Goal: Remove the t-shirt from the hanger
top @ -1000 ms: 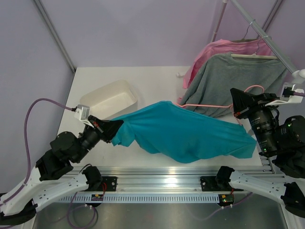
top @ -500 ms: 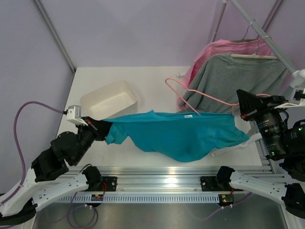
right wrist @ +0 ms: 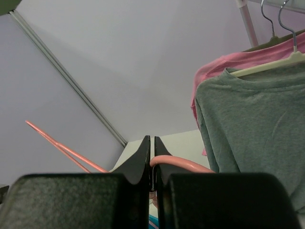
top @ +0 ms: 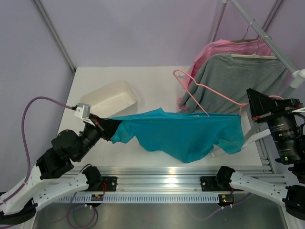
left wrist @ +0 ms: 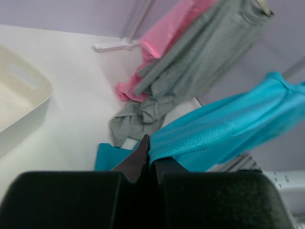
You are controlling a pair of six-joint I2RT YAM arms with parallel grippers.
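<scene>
The teal t-shirt [top: 183, 133] hangs stretched between the two arms above the table. My left gripper [top: 113, 129] is shut on its left sleeve; in the left wrist view the teal cloth [left wrist: 224, 126] runs out from between my shut fingers [left wrist: 148, 152]. The pink wire hanger [top: 200, 95] sticks up above the shirt, one shoulder end at the top left, mostly free of the cloth. My right gripper [top: 250, 102] is shut on the hanger's right end; in the right wrist view the pink wire [right wrist: 183, 164] is pinched between my fingers.
A white tub [top: 108, 98] sits at the back left of the table. A grey t-shirt [top: 238, 78] and a pink t-shirt [top: 214, 50] hang on hangers from a rail [top: 267, 36] at the back right.
My right gripper has lifted and pulled the hanger up and right. The shirt is still caught on the hanger and hangs between the arms. My left gripper kept its hold.
</scene>
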